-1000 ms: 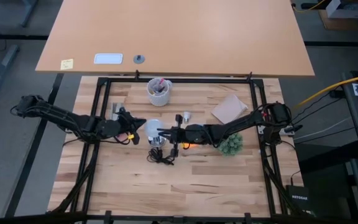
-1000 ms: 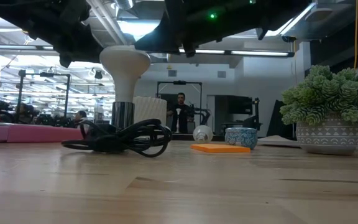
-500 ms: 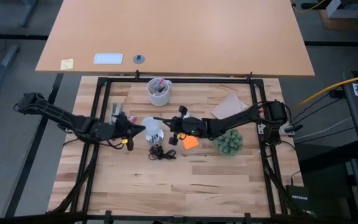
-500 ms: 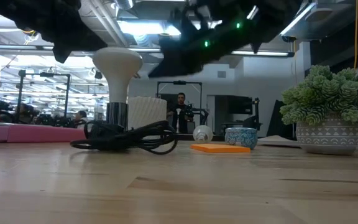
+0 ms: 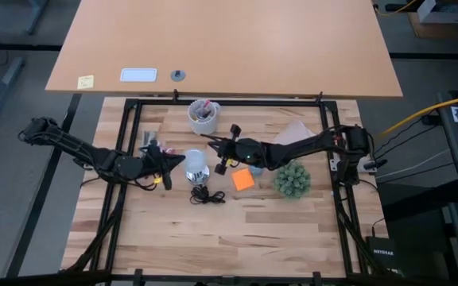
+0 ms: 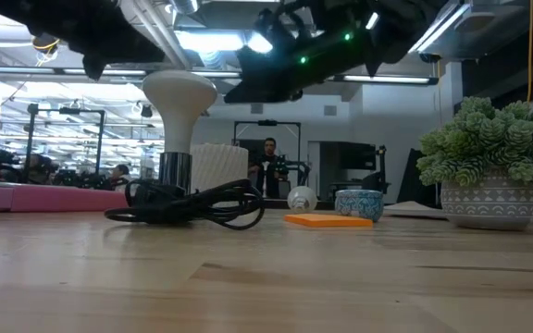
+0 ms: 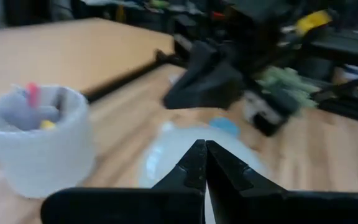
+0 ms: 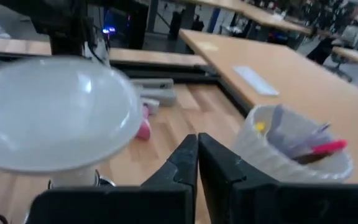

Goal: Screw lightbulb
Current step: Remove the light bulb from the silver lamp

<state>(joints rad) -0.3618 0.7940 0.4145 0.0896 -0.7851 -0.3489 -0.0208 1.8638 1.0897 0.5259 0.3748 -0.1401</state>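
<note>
- High view: the pale plank bench (image 5: 213,238) carries one white frosted lightbulb (image 5: 195,164), its round dome up, standing near the middle above a tangle of black cord (image 5: 207,195). One pale cup of pens (image 5: 203,117) sits behind it, one square orange sticky note (image 5: 243,179) lies to its right, and one bushy green plant (image 5: 293,181) stands further right. The left pincer (image 5: 168,163) lies just left of the bulb; the right pincer (image 5: 215,156) lies just right of it, neither one touching it.
- Low view: the lightbulb (image 6: 178,104) stands upright, smooth matte dome tapering like a funnel into a shiny silver socket (image 6: 176,171), the glossy cord (image 6: 192,203) coiled at its foot. The flat sticky note (image 6: 328,220) and the plant in a patterned pot (image 6: 490,166) sit to the right. Both arms hang above as dark shapes.
- Left wrist view: the left pincer (image 7: 203,163) has its two dark fingers pressed together, holding nothing, with the blurred white dome (image 7: 191,152) beyond them and the pen cup (image 7: 39,140) to one side.
- Right wrist view: the right pincer (image 8: 196,158) is likewise closed and empty; the broad frosted dome (image 8: 55,112) is close beside it, the pen cup (image 8: 294,152) on the other side.
</note>
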